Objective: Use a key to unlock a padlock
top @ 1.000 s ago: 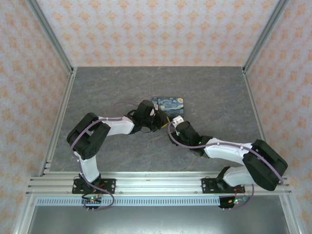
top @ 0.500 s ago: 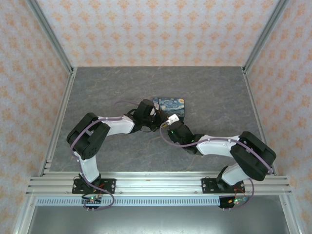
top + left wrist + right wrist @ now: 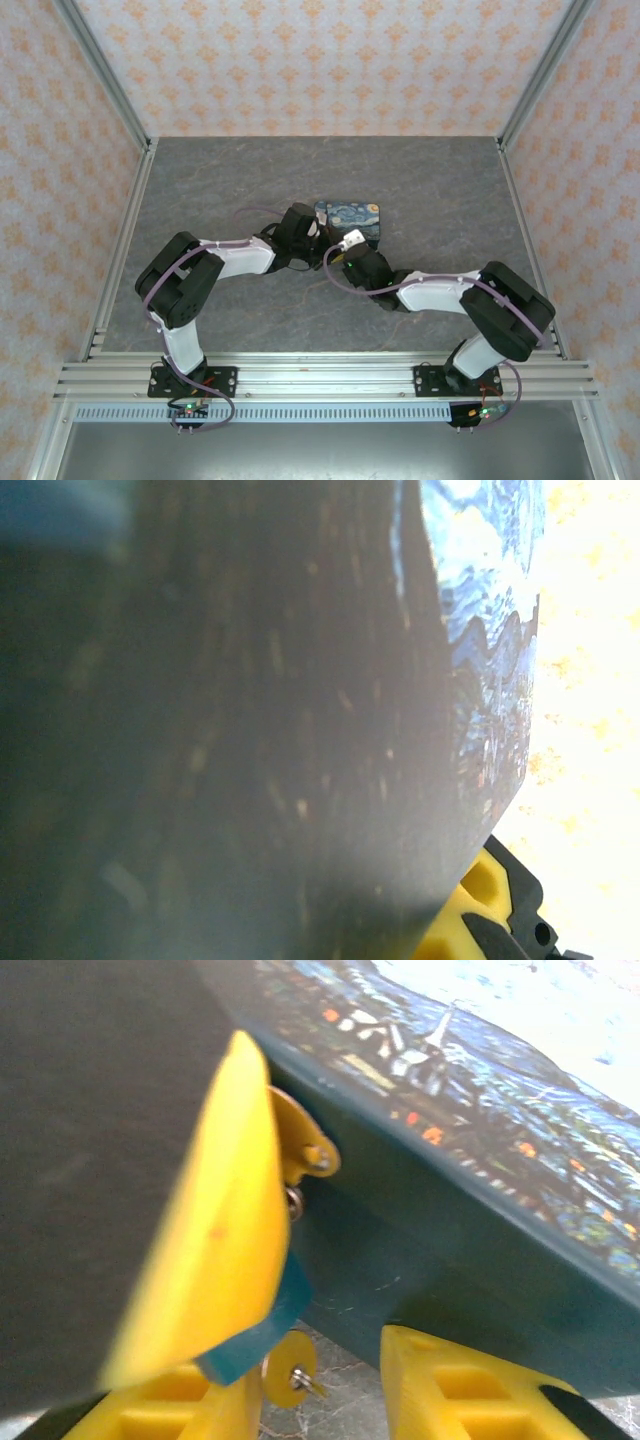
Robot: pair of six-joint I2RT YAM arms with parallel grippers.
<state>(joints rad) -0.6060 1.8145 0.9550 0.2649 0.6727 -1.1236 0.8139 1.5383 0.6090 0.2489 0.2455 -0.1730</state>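
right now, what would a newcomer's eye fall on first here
The dark blue starry-night tin at mid-table stands out. The left pincer sits at its left end, the right pincer at its near edge. Close up, a small brass fitting shows on its side.

Top: high above the near edge, looking down over the whole table (image 3: 450, 180). Both wrists: pressed very close, facing the starry tin (image 3: 352, 212) mid-table, shared by all three.

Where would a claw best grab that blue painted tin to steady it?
Likely across its two end walls, from above: the tin lies flat, lid up, and its near wall carries a small gold latch that should stay clear.
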